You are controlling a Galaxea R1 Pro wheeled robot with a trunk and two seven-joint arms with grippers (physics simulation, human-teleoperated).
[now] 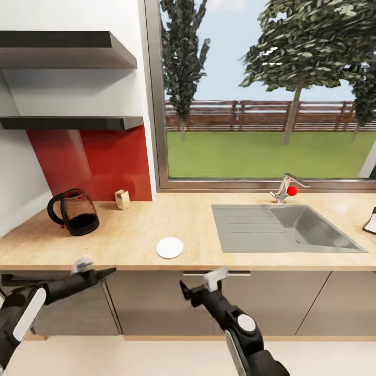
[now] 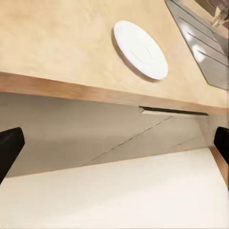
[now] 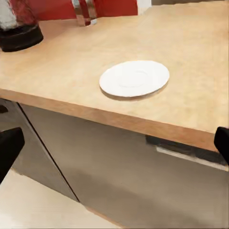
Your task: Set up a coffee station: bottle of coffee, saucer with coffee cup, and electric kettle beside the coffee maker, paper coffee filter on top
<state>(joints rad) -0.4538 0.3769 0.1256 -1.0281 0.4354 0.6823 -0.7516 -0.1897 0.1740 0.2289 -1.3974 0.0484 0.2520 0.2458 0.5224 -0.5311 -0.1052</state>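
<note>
Head view: we see the left hand [image 1: 102,274] and the right hand [image 1: 184,291] both held low in front of the grey cabinet fronts, below the front edge of the bench [image 1: 209,230]. Each wrist view shows two dark fingertips spread to opposite sides of the frame, so we log both hands as wide open, holding and touching nothing.

The saucer [image 1: 169,247] lies flat near the bench's front edge, between the two hands and left of the sink [image 1: 284,230]; nothing rests on it. The electric kettle [image 1: 75,211] stands upright toward the left end, near the red back wall. A small wooden block [image 1: 122,199] sits just right of it, at the back edge. Two dark kitchen shelves [image 1: 68,122] hang above the kettle.
</note>
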